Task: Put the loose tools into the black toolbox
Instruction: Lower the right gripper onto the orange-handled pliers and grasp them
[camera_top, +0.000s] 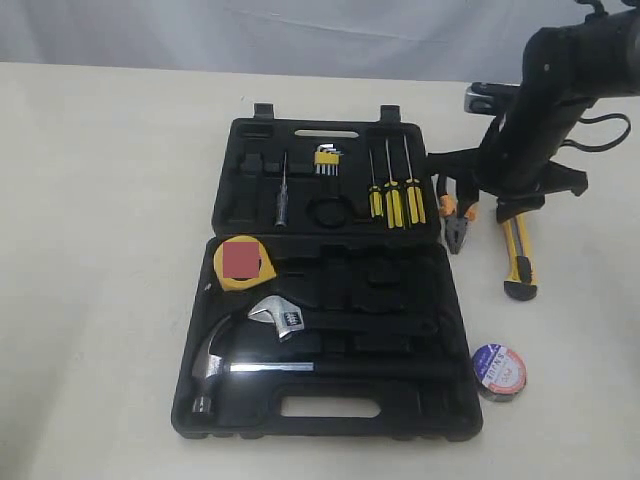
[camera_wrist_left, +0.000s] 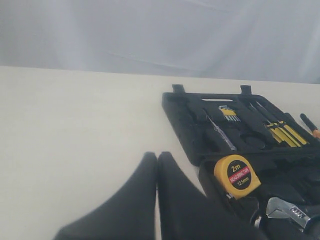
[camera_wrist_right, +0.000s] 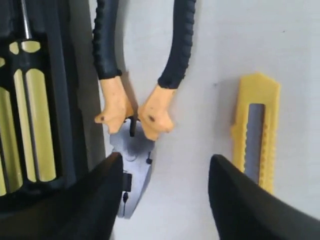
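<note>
Black-and-orange pliers sit on the bench just beside the black toolbox. My right gripper hangs half open and empty over their head. Coming down, it could easily snag the toolbox edge and skew them.

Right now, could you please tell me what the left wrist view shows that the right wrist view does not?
Only the left wrist view: the tape measure, the wrench, and the shut left gripper. Only the right wrist view: the utility knife on the table, with the open right gripper framing the pliers' head. Both: the pliers and the toolbox holding the yellow-handled screwdrivers.
</note>
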